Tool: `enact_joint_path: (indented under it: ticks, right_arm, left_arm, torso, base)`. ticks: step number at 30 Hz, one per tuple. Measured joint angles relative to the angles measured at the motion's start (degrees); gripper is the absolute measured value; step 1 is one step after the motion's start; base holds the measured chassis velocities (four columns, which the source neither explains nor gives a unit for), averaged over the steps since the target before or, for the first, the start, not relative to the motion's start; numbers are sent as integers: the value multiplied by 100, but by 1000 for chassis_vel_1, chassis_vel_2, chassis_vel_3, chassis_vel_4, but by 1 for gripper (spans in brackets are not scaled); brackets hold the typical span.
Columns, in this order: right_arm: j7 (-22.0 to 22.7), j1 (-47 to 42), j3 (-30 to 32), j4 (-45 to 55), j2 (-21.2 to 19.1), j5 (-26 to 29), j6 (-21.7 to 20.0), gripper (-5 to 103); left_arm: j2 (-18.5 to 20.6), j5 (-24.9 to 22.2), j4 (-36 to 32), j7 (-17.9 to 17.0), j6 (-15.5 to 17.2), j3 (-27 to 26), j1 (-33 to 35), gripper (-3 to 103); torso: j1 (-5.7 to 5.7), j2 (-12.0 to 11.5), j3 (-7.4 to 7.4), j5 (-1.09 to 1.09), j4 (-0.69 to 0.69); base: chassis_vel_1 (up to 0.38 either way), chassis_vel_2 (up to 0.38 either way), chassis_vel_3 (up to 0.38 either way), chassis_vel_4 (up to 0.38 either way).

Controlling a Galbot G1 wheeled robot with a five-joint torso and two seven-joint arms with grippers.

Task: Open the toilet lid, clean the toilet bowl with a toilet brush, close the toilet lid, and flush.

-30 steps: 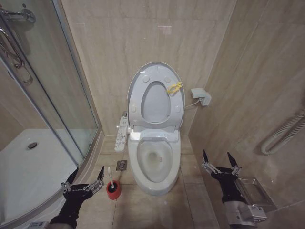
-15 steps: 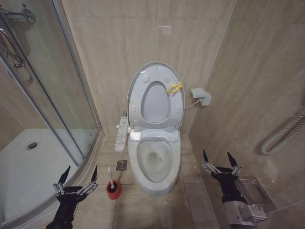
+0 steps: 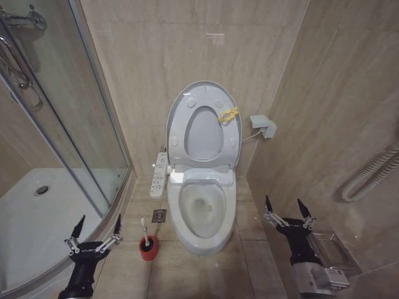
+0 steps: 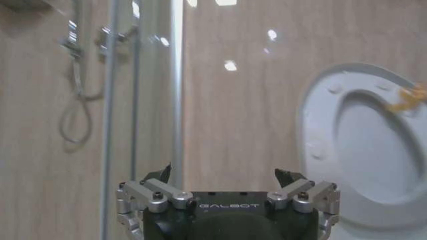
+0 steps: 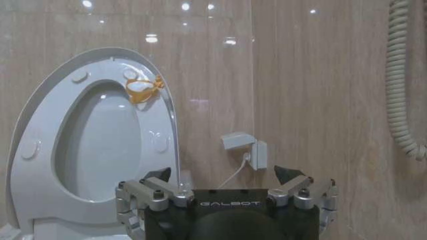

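Left gripper (image 3: 94, 236), fingers wide and empty, slides back to lower left, away from the white-handled, dark-headed toilet brush (image 3: 146, 233) — scrubbing finished.

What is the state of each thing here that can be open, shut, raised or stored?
toilet lid: raised, upright against the wall.
toilet bowl: uncovered.
toilet brush: standing in its red holder cup.
left gripper: open, holding nothing.
right gripper: open, holding nothing.

A tiled bathroom: toilet bowl (image 3: 201, 212) beside a glass shower enclosure (image 3: 56, 124).
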Motion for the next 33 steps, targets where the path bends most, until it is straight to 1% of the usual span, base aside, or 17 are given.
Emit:
enact_joint_path:
  ticks: [1, 3, 4, 5, 15, 17, 18, 19, 21, 24, 25, 27, 28, 29, 30, 31, 33]
  right_arm:
    - [0, 0, 0, 0, 0, 0, 0, 100]
    - [0, 0, 0, 0, 0, 0, 0, 100]
    - [0, 0, 0, 0, 0, 0, 0, 100]
    - [0, 0, 0, 0, 0, 0, 0, 100]
    - [0, 0, 0, 0, 0, 0, 0, 100]
    - [0, 0, 0, 0, 0, 0, 0, 100]
    - [0, 0, 0, 0, 0, 0, 0, 100]
    - [0, 0, 0, 0, 0, 0, -1, 100]
    - [0, 0, 0, 0, 0, 0, 0, 100]
    - [0, 0, 0, 0, 0, 0, 0, 100]
    - [0, 0, 0, 0, 0, 0, 0, 100]
    - [0, 0, 0, 0, 0, -1, 0, 100]
    - [0, 0, 0, 0, 0, -1, 0, 100]
    - [0, 0, -1, 0, 0, -1, 0, 100]
    - [0, 0, 0, -1, 0, -1, 0, 100]
    - [0, 0, 0, -1, 0, -1, 0, 100]
    - [0, 0, 0, -1, 0, -1, 0, 100]
  left_arm:
    - [0, 0, 0, 0, 0, 0, 0, 100]
    - [16, -78, 381, -96, -424, -10, -276, 100]
    - [23, -106, 521, -129, -572, -13, -374, 100]
    - [25, -118, 566, -142, -626, -13, -407, 100]
    - [26, -92, 523, -149, -672, -46, -442, 100]
    - [13, 110, 16, -123, -538, -165, -431, 100]
    - [13, 110, 16, -123, -538, -165, -431, 100]
    - [6, 184, -161, -109, -481, -207, -423, 100]
    - [-14, 411, -718, -65, -304, -343, -403, 100]
    - [-8, 451, -973, 44, -175, -358, -334, 97]
    - [-8, 451, -973, 44, -175, -358, -334, 97]
    - [33, 343, -754, 100, 12, -301, -275, 97]
    - [52, 294, -612, 107, 106, -293, -270, 97]
    - [79, 208, -402, 133, 231, -268, -257, 97]
    - [97, 147, -238, 172, 295, -239, -251, 100]
    - [97, 147, -238, 172, 295, -239, -251, 100]
    - [119, 74, 147, 258, 391, -163, -255, 100]
  torso:
    - [0, 0, 0, 0, 0]
    - [0, 0, 0, -1, 0]
    - [1, 0, 0, -2, -2]
    - [1, 0, 0, -1, 0]
    - [1, -1, 0, -2, 1]
    - [0, 0, 0, 1, 0]
    - [0, 0, 0, 1, 0]
    - [1, 0, 0, 0, 0]
    - [0, 0, 0, 1, 1]
    - [0, 0, -1, 5, -1]
    - [0, 0, -1, 5, -1]
    - [0, 0, 0, 0, 2]
    - [-1, 0, 0, 1, -1]
    - [-1, 0, 0, 1, 1]
    - [0, 0, 0, 0, 0]
    - [0, 0, 0, 0, 0]
    - [-1, 0, 0, 0, 1]
  base:
    - [0, 0, 0, 0]
    - [0, 0, 0, 0]
    - [0, 0, 0, 0]
    - [0, 0, 0, 0]
    - [0, 0, 0, 0]
    - [0, 0, 0, 0]
    - [0, 0, 0, 0]
    - [0, 0, 0, 0]
    - [0, 0, 0, 0]
    - [0, 0, 0, 0]
    - [0, 0, 0, 0]
    - [0, 0, 0, 0]
    - [0, 0, 0, 0]
    - [0, 0, 0, 0]
    - [0, 0, 0, 0]
    - [0, 0, 0, 0]
    - [0, 0, 0, 0]
